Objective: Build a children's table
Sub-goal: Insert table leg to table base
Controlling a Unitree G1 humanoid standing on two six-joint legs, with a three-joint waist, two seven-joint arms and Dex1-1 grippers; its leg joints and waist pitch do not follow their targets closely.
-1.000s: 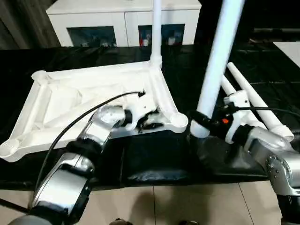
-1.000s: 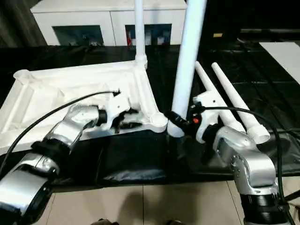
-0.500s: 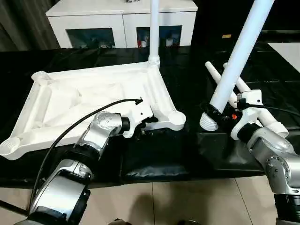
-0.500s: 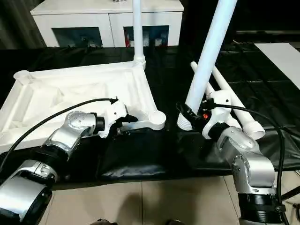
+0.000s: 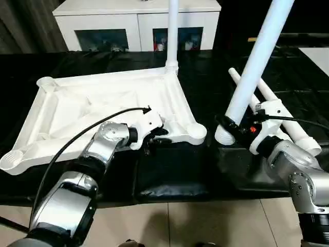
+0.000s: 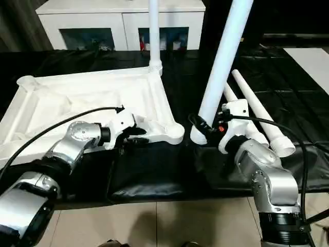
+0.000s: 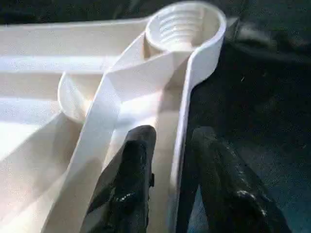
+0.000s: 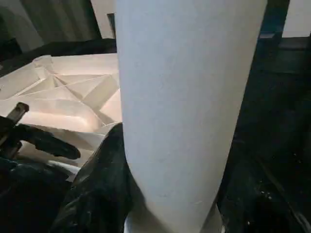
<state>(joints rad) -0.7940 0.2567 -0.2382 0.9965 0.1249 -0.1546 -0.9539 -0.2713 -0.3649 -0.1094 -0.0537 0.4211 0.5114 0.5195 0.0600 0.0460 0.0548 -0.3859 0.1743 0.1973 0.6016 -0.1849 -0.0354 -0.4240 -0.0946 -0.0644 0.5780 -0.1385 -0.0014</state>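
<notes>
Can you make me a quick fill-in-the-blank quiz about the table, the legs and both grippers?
1. The right gripper holds a leg near its ____ end.
2. The left gripper pinches the tabletop's ____.
3. ____ leg already stands in a far corner socket.
4. ____ spare legs lie on the black cloth beside the right arm.

Missing words: threaded; rim; One; Two

White parts are set against a black covering.
The tabletop and legs are white, the worktop black, the forearms silver.
</notes>
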